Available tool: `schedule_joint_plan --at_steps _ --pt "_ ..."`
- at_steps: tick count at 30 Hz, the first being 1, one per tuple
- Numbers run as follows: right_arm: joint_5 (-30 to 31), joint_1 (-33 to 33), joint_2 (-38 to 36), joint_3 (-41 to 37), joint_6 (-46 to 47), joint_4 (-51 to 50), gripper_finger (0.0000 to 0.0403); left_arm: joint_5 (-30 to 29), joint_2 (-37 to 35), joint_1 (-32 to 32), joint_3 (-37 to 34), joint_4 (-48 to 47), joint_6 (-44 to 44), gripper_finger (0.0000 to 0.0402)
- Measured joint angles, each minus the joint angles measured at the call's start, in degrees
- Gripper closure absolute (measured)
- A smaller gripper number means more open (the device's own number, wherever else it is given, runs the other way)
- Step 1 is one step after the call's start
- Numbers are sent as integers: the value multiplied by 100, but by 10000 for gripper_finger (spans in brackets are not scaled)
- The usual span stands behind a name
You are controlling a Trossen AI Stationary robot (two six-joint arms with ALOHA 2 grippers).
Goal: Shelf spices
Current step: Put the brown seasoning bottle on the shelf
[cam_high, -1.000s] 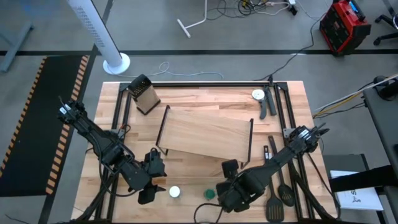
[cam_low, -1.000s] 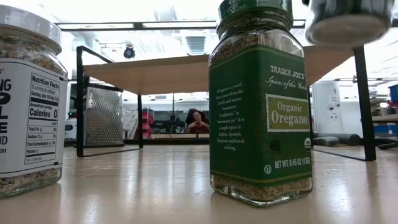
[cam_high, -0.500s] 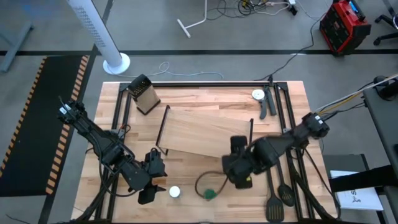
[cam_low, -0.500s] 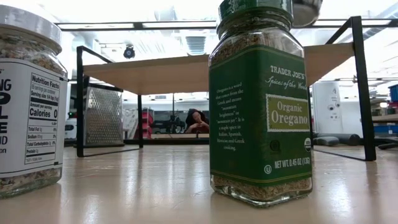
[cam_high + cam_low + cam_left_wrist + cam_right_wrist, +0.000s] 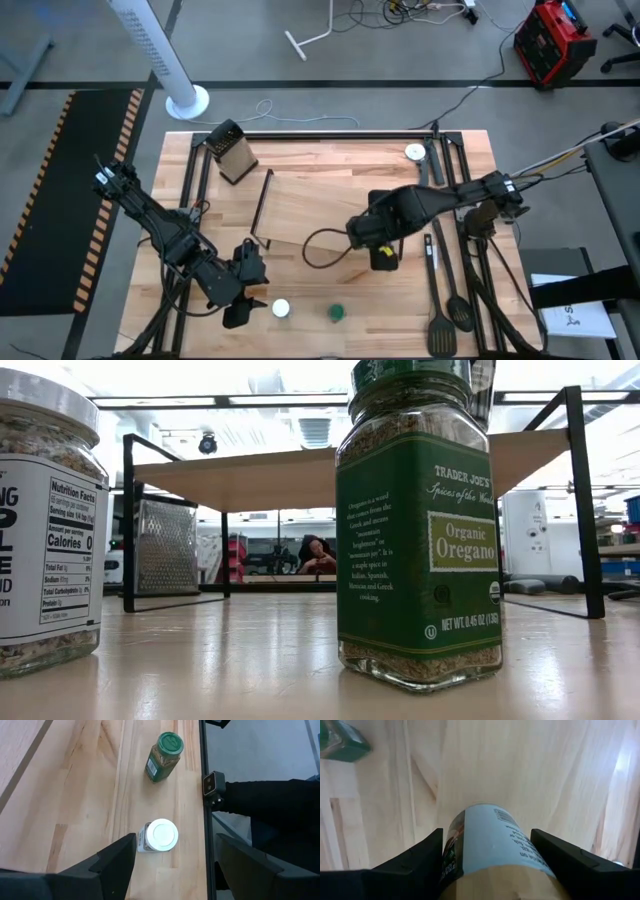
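In the high view my right gripper (image 5: 381,252) hangs over the near right corner of the shelf (image 5: 320,205), a light-wood board on black frame ends, and is shut on a jar with a pale blue label (image 5: 487,842). The white-lidded jar (image 5: 281,309) and the green-lidded oregano jar (image 5: 337,313) stand upright on their bases near the table's near edge. My left gripper (image 5: 172,870) is open and hovers just left of the white-lidded jar (image 5: 161,835), touching nothing. No black-lidded jar shows. My right gripper pinches the blue-labelled jar between its two fingers (image 5: 415,865), at the end with the tan lid (image 5: 505,887). The fingers come from above, pointing down. The jar hangs below them, lifted clear, its base toward the wood beneath.
A box grater (image 5: 232,152) stands at the far left of the table and a white dial-faced object (image 5: 416,152) lies at the far right. Dark kitchen utensils (image 5: 445,300) lie along the right edge. A cable loop (image 5: 320,248) sags below the right arm.
My right gripper has risen from beside the green-lidded jar at the near edge and travelled toward the far edge, carrying the blue-labelled jar up to the shelf's near right corner. The jar still shows partly at the top of the low view, behind the green lid. The green and white jars stayed put.
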Motion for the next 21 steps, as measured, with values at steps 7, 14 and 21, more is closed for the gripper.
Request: schedule_joint_plan --at_steps 7,14,21 --pt "-268 -282 2 0 54 -23 143 2 0 -13 0 0 13 144" --pt "-305 -347 7 -15 50 -115 146 2 0 -101 0 -4 13 144" --pt "-307 -347 7 -296 104 -117 106 2 0 -147 0 -4 -68 144"
